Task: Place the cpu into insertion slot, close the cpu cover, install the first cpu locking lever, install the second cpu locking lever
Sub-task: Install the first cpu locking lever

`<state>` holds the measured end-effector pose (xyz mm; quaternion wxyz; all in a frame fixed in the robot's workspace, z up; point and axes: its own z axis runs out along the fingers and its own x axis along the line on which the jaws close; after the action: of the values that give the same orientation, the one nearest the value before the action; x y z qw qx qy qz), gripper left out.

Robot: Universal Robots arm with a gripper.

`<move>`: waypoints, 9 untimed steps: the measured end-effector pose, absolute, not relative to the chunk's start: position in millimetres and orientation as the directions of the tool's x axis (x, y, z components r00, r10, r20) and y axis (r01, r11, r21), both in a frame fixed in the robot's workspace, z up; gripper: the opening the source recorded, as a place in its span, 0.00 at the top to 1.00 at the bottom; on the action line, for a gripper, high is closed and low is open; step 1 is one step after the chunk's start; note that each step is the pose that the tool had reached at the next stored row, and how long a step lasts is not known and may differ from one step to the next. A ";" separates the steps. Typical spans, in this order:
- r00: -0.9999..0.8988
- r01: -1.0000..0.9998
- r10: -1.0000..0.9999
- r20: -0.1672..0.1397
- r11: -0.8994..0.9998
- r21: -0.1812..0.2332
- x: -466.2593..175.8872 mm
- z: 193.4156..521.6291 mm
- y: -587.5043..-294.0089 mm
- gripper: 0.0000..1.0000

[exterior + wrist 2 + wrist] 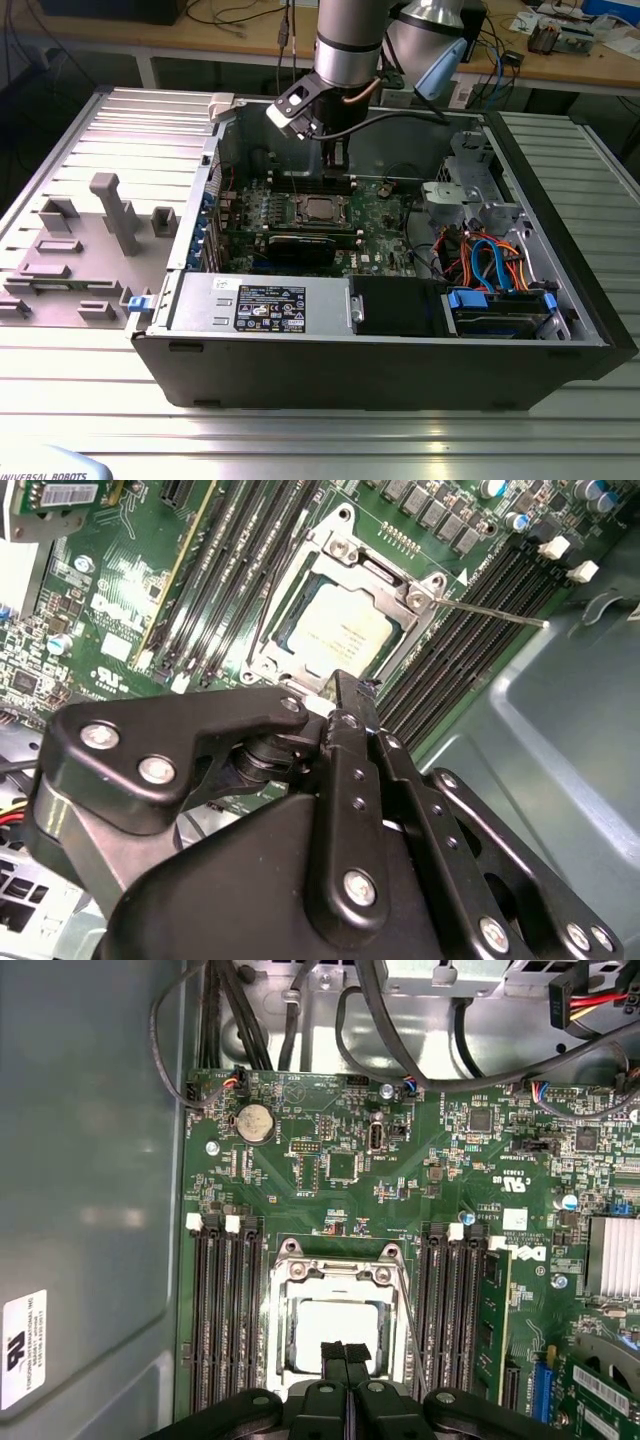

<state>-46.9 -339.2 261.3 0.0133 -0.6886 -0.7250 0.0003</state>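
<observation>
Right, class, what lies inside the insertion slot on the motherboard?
The cpu, its silver top showing through the cpu cover cut-out. Whatever lies under the chip is covered.

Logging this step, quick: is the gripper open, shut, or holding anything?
Gripper: shut, holding nothing, close to the cpu.

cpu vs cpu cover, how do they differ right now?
The cpu is a solid pale square; the cpu cover is a shiny frame with a cut-out centre. The cpu sits in the middle; the cpu cover rings it and is larger. Both are square, metallic and lie flat.
</observation>
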 end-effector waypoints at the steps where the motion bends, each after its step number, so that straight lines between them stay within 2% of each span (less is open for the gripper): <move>1: -0.053 0.998 0.998 0.019 0.053 -0.019 -46.9 262.0 -339.2 0.89; 9: -0.058 0.998 0.998 0.019 0.058 -0.019 -46.9 265.8 -339.2 0.89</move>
<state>-46.9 -339.2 265.8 0.0133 -0.6863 -0.7272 0.0004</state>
